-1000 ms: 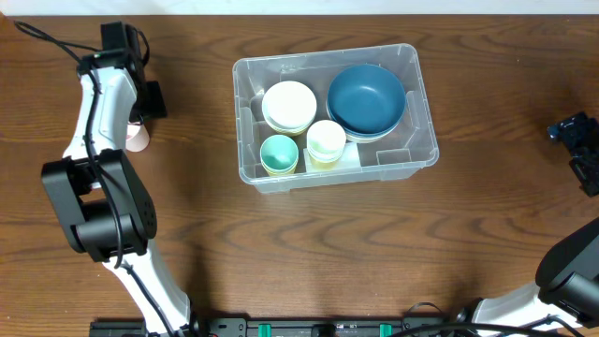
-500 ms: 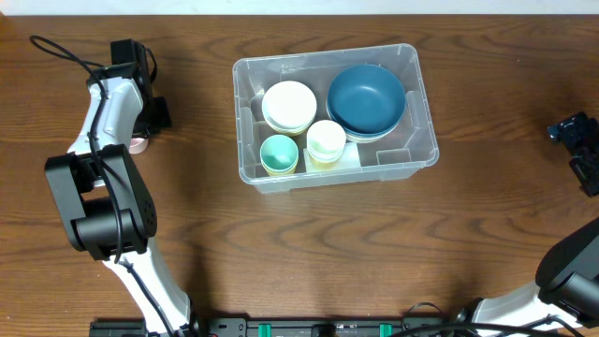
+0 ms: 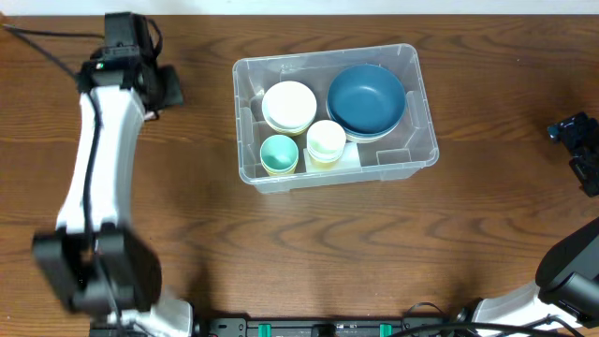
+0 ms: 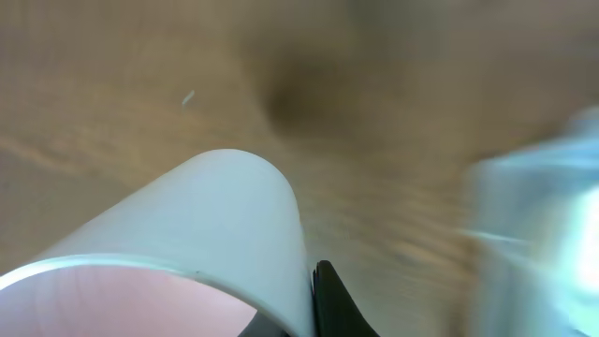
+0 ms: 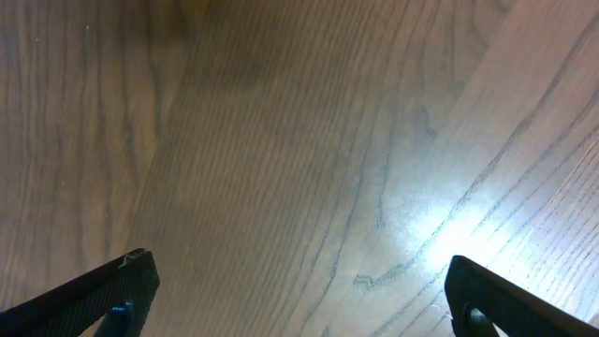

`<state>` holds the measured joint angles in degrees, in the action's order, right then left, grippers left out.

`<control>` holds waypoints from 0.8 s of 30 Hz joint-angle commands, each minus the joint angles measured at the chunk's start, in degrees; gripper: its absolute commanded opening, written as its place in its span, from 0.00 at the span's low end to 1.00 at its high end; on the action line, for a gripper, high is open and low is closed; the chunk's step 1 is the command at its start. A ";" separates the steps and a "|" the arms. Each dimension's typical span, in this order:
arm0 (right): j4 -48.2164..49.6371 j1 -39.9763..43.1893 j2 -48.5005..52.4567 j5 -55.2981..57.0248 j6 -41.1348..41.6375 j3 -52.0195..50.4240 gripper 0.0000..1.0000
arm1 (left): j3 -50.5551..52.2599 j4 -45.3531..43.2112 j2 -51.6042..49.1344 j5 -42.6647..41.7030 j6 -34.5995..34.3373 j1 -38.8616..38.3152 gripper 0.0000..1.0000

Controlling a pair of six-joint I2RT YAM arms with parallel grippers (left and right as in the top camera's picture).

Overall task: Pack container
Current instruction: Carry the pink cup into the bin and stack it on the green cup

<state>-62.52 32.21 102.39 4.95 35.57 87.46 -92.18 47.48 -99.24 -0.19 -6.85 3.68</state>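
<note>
Surface: brown wooden table (image 3: 281,253), seen from above, with a pale strip along its 12 o'clock edge.
Container: clear plastic container (image 3: 423,120), near the middle of the table, a little toward 12 o'clock, standing flat with no lid on it.
Contents, big to small: blue bowl (image 3: 367,101) in the 2 o'clock part; white bowl (image 3: 289,105) at 10 o'clock; yellow cup (image 3: 326,140) and green cup (image 3: 279,153) side by side along the 6 o'clock wall.
Left gripper: left gripper (image 3: 167,89) is at about 10 o'clock from the container, well apart from it. Its jaws are closed on a pink cup (image 4: 215,225), which fills the lower left of the blurred wrist view; one black finger (image 4: 328,300) touches the cup wall.
Right gripper: right gripper (image 5: 295,285) waits at the 3 o'clock edge of the table, jaws wide, with only bare wood between them.
Step in hand: I judge that the pink cup is gripped and is to be carried toward the container, which already seems mostly packed.
Next move: it calls for travel toward 4 o'clock, enough height to pass the rim, and a free place; the 5 o'clock corner looks free.
Writing: none can be read. A whitish patch (image 3: 348,155) shows on the base beside the yellow cup, but it is too small to tell any text.
</note>
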 commanded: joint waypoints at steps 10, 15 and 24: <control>-0.02 0.13 0.15 0.66 0.81 -0.09 0.99 | -0.72 4.42 13.40 -7.10 0.63 -20.04 0.06; -0.02 0.13 0.15 0.66 0.81 -0.09 0.99 | -0.72 8.07 11.96 -6.45 2.82 -27.23 0.06; -0.02 0.13 0.15 0.66 0.81 -0.09 0.99 | -0.66 11.50 8.63 -6.45 4.72 -31.04 0.06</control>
<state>-62.52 32.21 102.39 4.95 35.57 87.46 -92.42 58.17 -88.99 -7.11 -3.84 -27.14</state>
